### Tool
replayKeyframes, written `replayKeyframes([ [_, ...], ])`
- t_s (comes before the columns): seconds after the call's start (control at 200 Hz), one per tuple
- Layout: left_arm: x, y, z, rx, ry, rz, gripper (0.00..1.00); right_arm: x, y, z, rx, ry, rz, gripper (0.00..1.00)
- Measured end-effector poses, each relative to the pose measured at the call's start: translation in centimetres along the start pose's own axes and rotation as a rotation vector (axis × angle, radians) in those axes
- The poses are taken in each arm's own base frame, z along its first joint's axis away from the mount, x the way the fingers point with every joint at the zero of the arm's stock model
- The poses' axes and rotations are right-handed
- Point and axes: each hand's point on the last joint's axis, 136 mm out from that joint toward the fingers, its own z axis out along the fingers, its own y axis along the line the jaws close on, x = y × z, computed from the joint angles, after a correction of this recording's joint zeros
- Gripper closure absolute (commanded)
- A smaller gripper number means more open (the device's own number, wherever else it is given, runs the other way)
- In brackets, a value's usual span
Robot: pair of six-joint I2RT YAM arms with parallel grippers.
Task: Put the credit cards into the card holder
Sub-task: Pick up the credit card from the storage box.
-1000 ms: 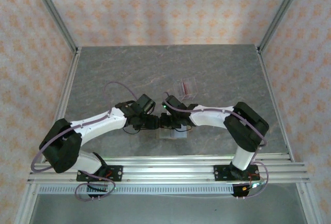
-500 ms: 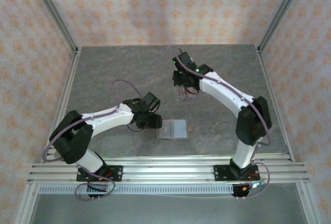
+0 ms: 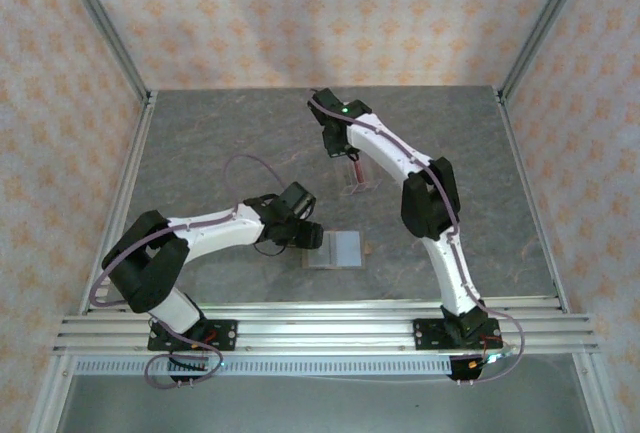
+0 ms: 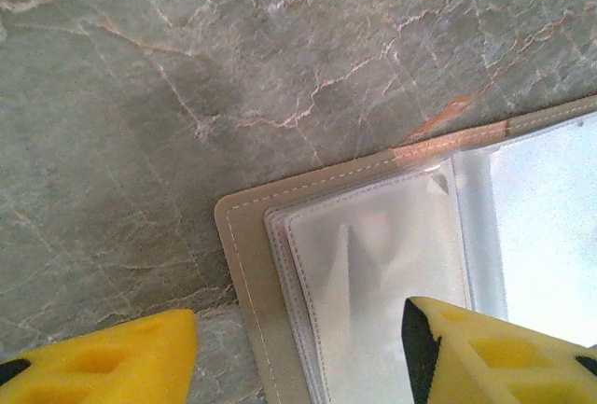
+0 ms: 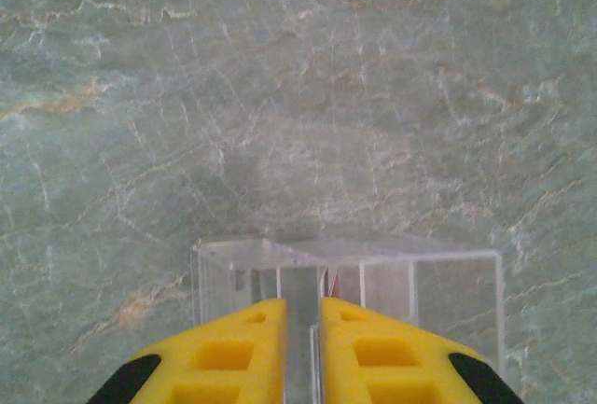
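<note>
At the card holder (image 3: 337, 250): it lies open and flat on the table (image 3: 220, 143), pale inside facing up.
Cut off: in the left wrist view the holder runs out of the picture at the right and at the bottom. A tan stitched corner and the clear sleeves show.
Hard to make out: glare whitens the sleeves, so I cannot tell whether any card sits in them.
Credit cards (image 5: 329, 281): a thin red edge stands inside the clear rack (image 5: 410, 278), well beyond the card holder on its far side. The rack's walls blur the rest, and the number of cards cannot be told.
Left arm: bent at the elbow and low, it reaches the card holder from the left.
Left gripper (image 4: 297, 325): the jaws are spread wide and straddle the holder's corner. One yellow finger is over bare table just outside the corner and the other is over a sleeve. Whether either finger touches cannot be told.
Right arm: stretched long past the card holder, with the wrist bent down over the rack.
Right gripper (image 5: 300, 306): the jaws are drawn almost together, leaving a narrow slit above the rack's top edge. A grey strip shows in the slit, and whether it is a pinched card or part of the rack cannot be told.
</note>
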Motion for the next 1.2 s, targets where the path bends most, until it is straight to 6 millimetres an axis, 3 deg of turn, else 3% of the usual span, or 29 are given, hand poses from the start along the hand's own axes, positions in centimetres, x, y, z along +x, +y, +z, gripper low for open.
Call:
replayKeyframes([
  [0.165,0.1,-0.1,0.2,0.014,-0.006,0.001,0.4,-0.9,-0.2,0.5,0.03,-0.002,-0.019,0.83],
  [0.555,-0.1,-0.6,0.3,0.04,-0.01,0.003,0.4,1.0,-0.8,2.7,0.07,0.085,-0.054,0.8],
  [1.201,0.2,-0.3,0.9,0.028,0.007,0.001,0.4,1.1,-0.6,3.0,0.064,0.095,-0.078,0.85],
])
